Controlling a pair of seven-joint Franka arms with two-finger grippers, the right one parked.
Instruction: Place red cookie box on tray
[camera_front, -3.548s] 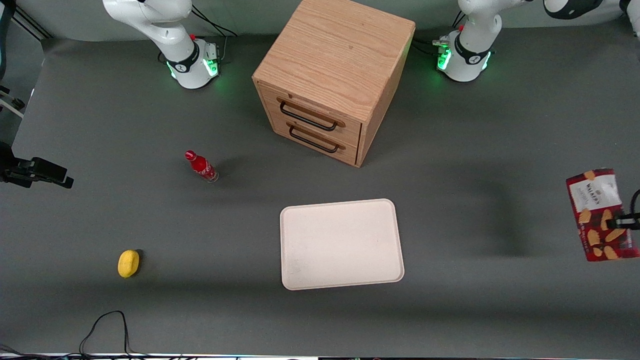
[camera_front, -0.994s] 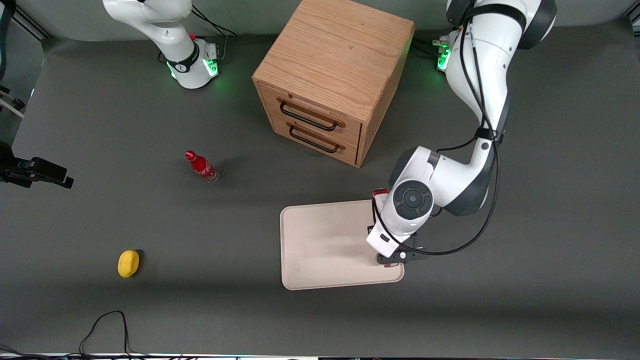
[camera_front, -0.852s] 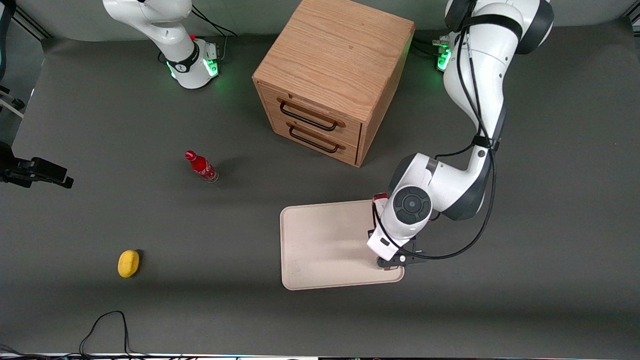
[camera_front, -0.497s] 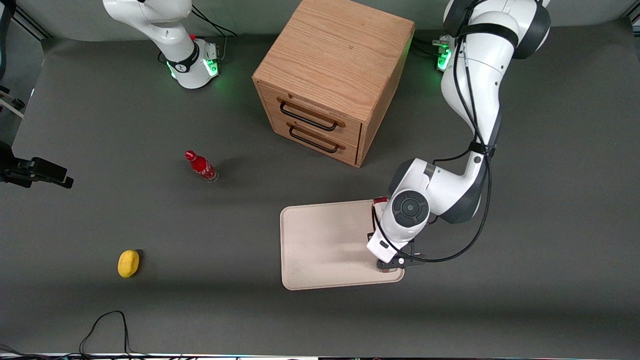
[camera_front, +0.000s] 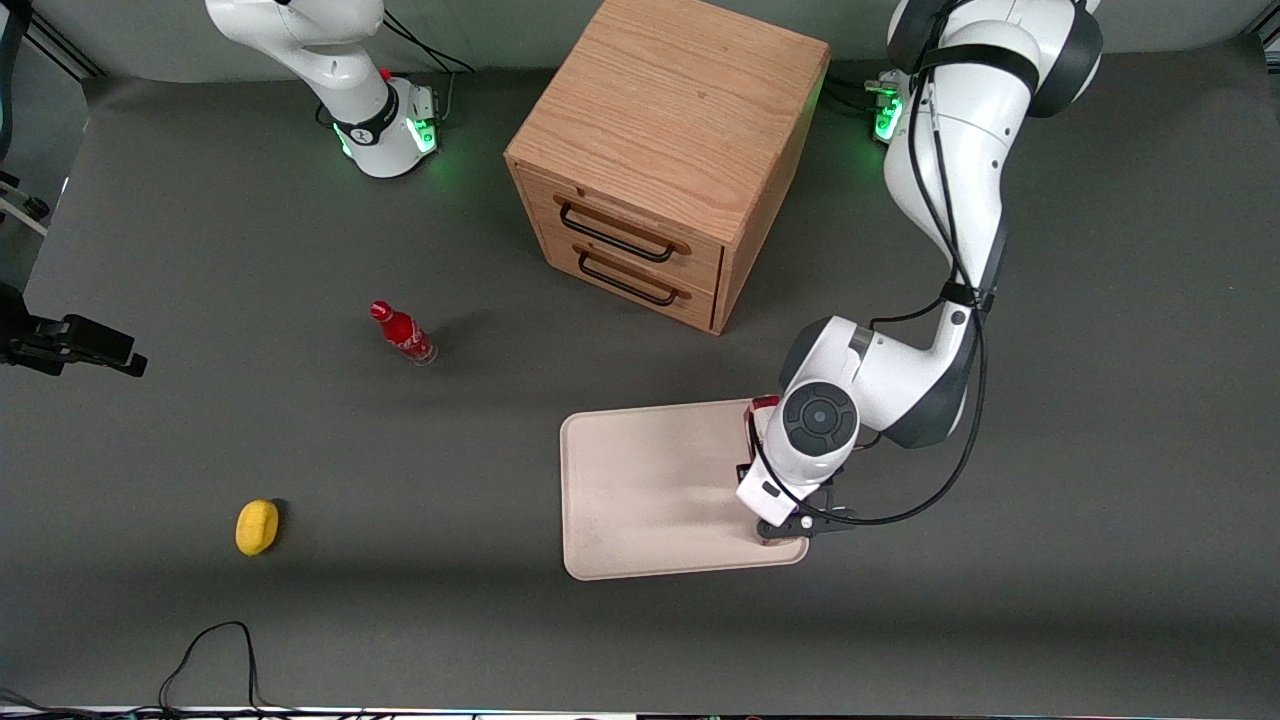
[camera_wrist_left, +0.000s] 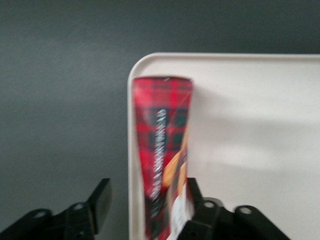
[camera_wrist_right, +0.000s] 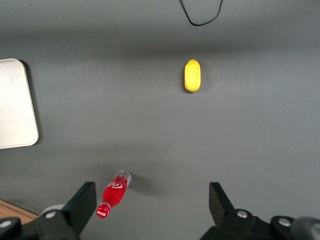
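Since half a second ago my left arm has barely shifted. My gripper (camera_wrist_left: 145, 212) hangs over the tray (camera_front: 640, 480) at its edge toward the working arm's end of the table. Its fingers (camera_wrist_left: 100, 200) now stand apart: one is clear of the red cookie box (camera_wrist_left: 162, 150), which lies along that rim.

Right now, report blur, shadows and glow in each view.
Left wrist view: red cookie box and tray blurred, the open gripper straddling the box at the tray's edge. Front view: sharp, arm's shadow on the tray, green glow at the arm bases. Right wrist view: sharp.
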